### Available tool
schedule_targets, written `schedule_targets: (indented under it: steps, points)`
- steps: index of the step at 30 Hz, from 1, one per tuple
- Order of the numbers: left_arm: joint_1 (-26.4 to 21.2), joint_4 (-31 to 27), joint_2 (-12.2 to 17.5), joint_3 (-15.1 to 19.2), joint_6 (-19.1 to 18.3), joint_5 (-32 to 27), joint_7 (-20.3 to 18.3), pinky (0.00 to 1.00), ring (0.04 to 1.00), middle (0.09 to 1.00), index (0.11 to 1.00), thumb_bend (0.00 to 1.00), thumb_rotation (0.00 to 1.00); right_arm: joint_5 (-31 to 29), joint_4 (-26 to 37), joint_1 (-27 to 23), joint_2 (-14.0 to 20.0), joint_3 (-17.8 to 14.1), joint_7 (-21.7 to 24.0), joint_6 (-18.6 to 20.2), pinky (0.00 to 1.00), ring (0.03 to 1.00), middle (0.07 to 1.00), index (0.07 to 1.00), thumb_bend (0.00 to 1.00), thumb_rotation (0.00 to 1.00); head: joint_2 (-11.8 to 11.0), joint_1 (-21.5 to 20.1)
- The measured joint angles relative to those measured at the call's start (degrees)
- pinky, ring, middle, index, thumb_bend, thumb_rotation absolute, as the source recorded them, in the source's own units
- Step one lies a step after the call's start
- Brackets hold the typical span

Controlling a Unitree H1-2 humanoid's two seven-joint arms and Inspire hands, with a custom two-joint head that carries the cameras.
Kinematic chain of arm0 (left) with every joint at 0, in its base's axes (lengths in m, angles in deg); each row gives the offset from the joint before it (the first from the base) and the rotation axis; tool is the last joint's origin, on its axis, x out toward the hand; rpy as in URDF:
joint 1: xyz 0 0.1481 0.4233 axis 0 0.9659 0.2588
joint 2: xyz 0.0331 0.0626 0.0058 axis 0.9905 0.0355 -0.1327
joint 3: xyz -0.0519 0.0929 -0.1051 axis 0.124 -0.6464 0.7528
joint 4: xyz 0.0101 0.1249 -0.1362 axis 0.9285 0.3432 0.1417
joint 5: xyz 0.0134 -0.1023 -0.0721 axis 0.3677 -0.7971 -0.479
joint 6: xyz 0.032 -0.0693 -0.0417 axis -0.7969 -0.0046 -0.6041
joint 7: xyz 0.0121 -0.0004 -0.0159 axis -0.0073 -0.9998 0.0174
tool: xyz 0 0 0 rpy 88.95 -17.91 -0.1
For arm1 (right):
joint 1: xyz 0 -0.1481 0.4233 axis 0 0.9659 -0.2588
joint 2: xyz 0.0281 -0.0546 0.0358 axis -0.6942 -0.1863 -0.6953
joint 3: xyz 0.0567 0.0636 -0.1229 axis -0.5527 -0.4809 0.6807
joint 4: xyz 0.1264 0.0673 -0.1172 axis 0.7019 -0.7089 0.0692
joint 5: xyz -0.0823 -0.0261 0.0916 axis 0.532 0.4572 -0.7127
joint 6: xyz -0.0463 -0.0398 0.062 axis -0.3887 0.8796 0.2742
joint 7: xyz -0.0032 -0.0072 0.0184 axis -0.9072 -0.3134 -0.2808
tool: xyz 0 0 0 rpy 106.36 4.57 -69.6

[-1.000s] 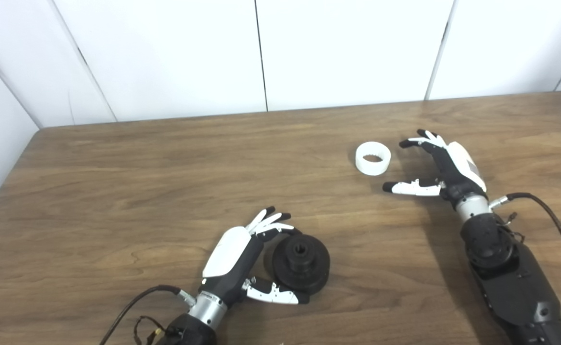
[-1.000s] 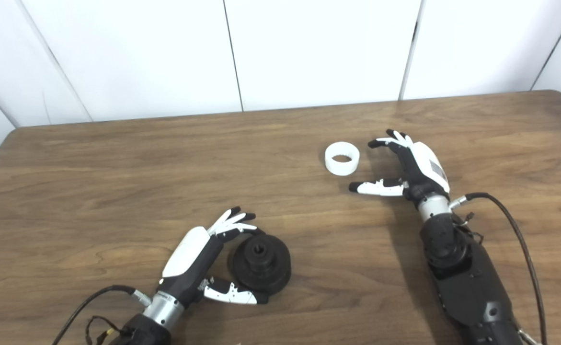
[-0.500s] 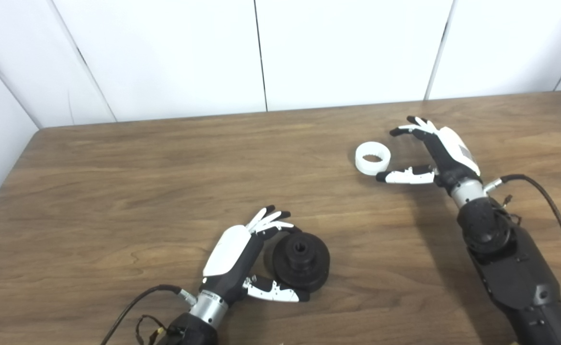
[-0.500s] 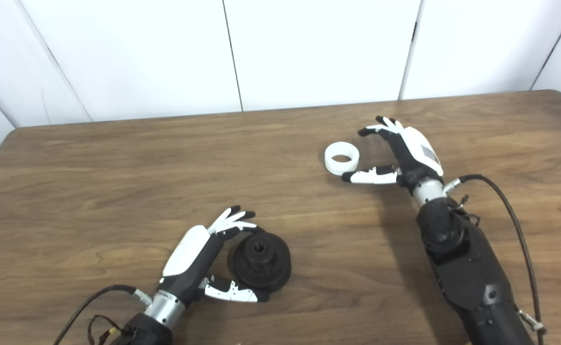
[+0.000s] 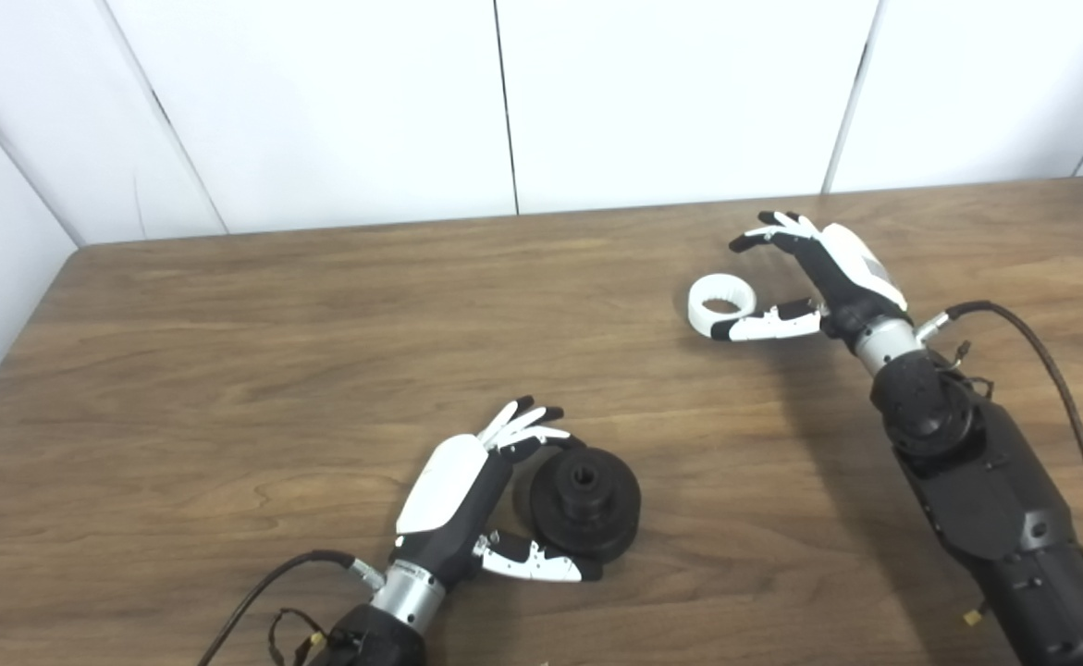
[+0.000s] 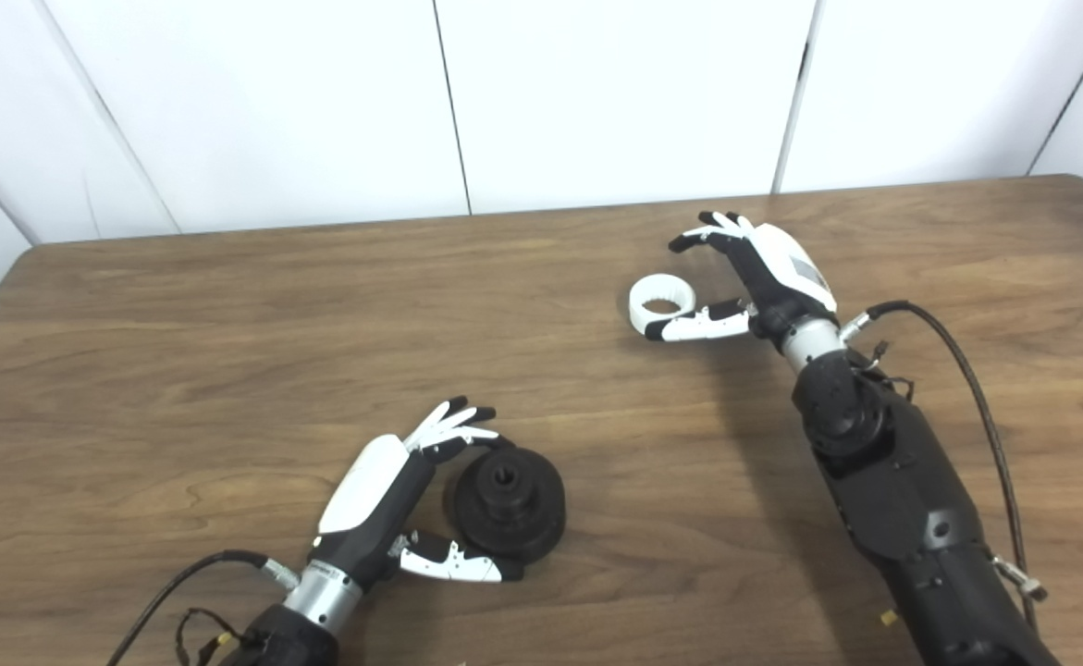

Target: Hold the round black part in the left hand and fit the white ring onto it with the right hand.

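Observation:
The round black part [image 5: 586, 500] lies flat on the wooden table [image 5: 227, 370] near the front, bore facing up. My left hand [image 5: 456, 495] wraps its left side: fingers [image 5: 524, 427] rest on the far rim and the thumb [image 5: 541, 566] presses along the near rim. The white ring [image 5: 720, 304] lies flat at the right rear. My right hand [image 5: 828, 277] is open just to the right of it. Its thumb [image 5: 763, 325] touches the ring's near edge, and its fingers [image 5: 772, 236] arch above the table behind the ring.
White wall panels [image 5: 504, 92] stand behind the table's far edge. Cables trail from both wrists, one looping at the right [image 5: 1050, 370] and one at the front left [image 5: 264, 583]. The table's left edge runs close to the side wall.
My right hand has moved forward and left until its thumb reaches the white ring. The left hand and the black part have stayed in place.

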Motion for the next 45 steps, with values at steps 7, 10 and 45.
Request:
schedule_targets:
  steps: [7,10,45]
  points:
    - [0.0,0.1,0.0,0.0,0.0,0.0,0.2,0.92,0.985,0.908,0.679,0.89,0.27,0.1,-3.9,-1.4,0.3,1.5,0.3,-0.3,1.0,1.0,0.945,0.752,0.96,0.37,0.1,-0.2]
    - [0.0,0.1,0.0,0.0,0.0,0.0,0.2,0.92,0.987,0.908,0.68,0.89,0.27,0.3,-4.8,-2.0,0.4,2.1,0.8,-0.2,1.0,1.0,0.944,0.753,0.96,0.38,0.1,-0.1]
    - [0.0,1.0,0.2,-0.6,0.0,2.3,0.5,1.0,0.973,0.891,0.677,0.91,0.31,0.4,-7.8,-3.6,0.8,4.0,3.3,-0.1,1.0,1.0,0.944,0.747,0.96,0.34,0.4,-0.3]
